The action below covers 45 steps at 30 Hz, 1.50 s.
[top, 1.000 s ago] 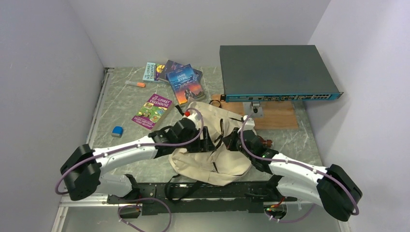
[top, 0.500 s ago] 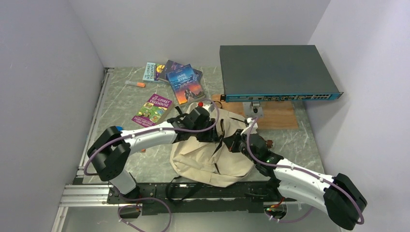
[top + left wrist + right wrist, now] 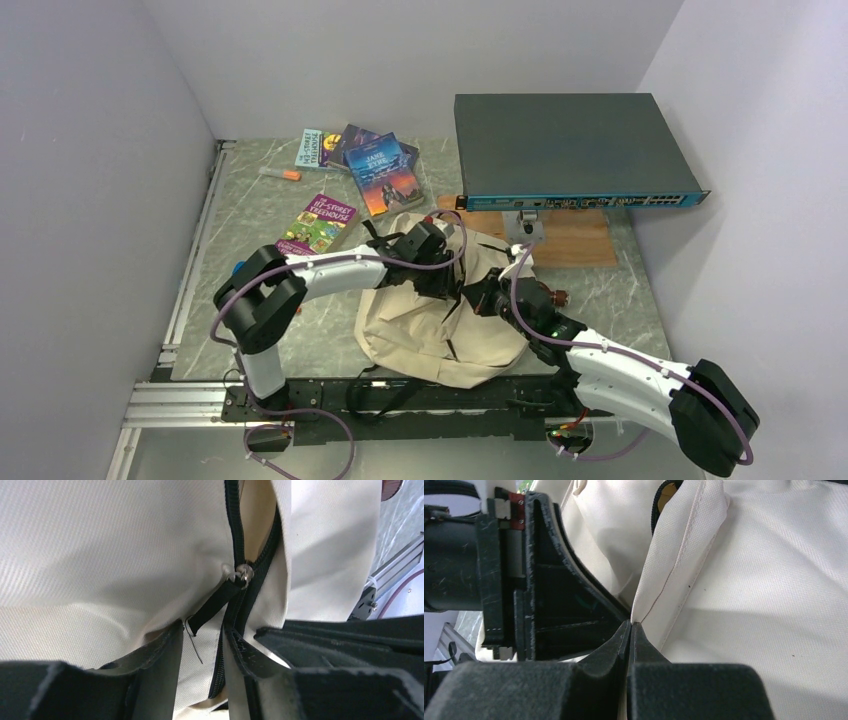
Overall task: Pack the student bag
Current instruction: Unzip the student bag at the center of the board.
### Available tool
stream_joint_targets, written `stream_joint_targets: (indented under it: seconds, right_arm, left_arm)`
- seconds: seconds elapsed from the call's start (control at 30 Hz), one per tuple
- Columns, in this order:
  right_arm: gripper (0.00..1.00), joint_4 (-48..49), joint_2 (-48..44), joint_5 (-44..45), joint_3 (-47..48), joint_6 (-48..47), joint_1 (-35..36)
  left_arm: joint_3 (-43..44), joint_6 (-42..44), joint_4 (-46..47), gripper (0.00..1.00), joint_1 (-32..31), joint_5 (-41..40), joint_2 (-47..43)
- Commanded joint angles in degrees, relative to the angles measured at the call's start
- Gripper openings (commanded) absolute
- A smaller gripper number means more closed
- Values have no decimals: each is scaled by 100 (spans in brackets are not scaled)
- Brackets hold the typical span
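Observation:
The cream student bag (image 3: 420, 330) lies flat in front of both arms, its dark zipper (image 3: 235, 525) partly undone. My left gripper (image 3: 447, 279) (image 3: 202, 629) sits low on the bag. Its fingers are still partly open, closing at the end of the zipper's black pull tab (image 3: 212, 609). My right gripper (image 3: 477, 296) (image 3: 629, 624) is shut on a seamed fold of the bag's cloth (image 3: 684, 555) beside the zipper opening. The two grippers are close together near the bag's middle.
Several paperback books (image 3: 318, 222) (image 3: 383, 175) and a marker (image 3: 280, 174) lie at the back left. A blue eraser (image 3: 238, 267) peeks out by the left arm. A grey network switch (image 3: 575, 150) rests on a wooden board (image 3: 570, 240) at the back right. Black straps hang over the near rail (image 3: 400, 395).
My left arm swung forward and right over the bag, and its jaws narrowed towards the zipper's pull tab. The right gripper stayed shut on its fold, shifting slightly.

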Motion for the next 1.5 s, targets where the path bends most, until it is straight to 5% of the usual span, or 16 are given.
stream_joint_targets:
  seconds: [0.0, 0.07, 0.17, 0.43, 0.97, 1.23, 1.47]
  right_arm:
    - [0, 417, -136, -110, 138, -69, 11]
    - [0, 383, -158, -71, 146, -51, 11]
    - [0, 452, -142, 110, 91, -11, 11]
    - [0, 289, -27, 1002, 199, 245, 7]
    - [0, 136, 246, 1309, 538, 291, -168]
    - [0, 224, 368, 959, 643, -46, -481]
    - [0, -441, 463, 20, 1012, -914, -464]
  left_arm:
    - [572, 281, -147, 36, 2, -125, 359]
    - [639, 313, -195, 27, 2, -138, 399]
    - [533, 379, -211, 0, -2, -379, 261]
    - [-476, -57, 31, 0, -109, 1, -904]
    - [-1902, -1075, -541, 0, -1390, -930, -2199]
    - [-3028, -1709, -207, 0, -1570, -1033, -2652]
    - [-2781, -1578, -272, 0, -1623, -1076, -2575]
